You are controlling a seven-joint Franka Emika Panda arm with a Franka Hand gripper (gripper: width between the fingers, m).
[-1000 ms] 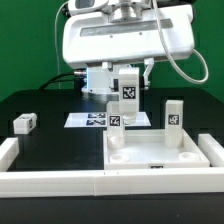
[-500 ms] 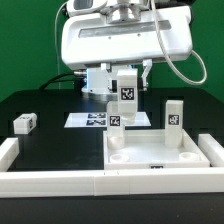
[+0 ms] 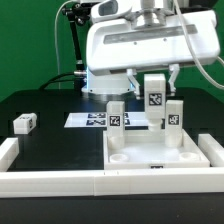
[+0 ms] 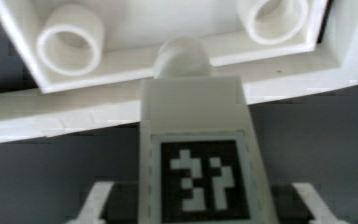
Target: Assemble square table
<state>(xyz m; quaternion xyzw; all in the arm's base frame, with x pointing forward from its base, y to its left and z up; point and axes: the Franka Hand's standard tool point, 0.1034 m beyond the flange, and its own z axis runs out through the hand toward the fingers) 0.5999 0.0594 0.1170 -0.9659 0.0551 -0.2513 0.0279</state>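
The white square tabletop (image 3: 150, 155) lies tray-side up at the front right of the exterior view. Two white tagged legs stand upright in it, one at its far left corner (image 3: 117, 117) and one at its far right corner (image 3: 175, 116). My gripper (image 3: 155, 100) is shut on a third tagged leg (image 3: 155, 92) and holds it upright above the tabletop's far edge, between the two standing legs. In the wrist view this leg (image 4: 197, 150) fills the middle between my fingers (image 4: 101, 200), with the tabletop's round sockets (image 4: 69, 45) beyond it. A fourth leg (image 3: 24, 123) lies on the table at the exterior view's left.
Long white bars (image 3: 50, 181) run along the front, and another stands at the right side (image 3: 213, 150). The marker board (image 3: 92, 119) lies flat behind the tabletop. The robot's white body looms above the back.
My gripper has moved toward the exterior view's right with the leg in it, from over the far left leg to between the two standing legs.
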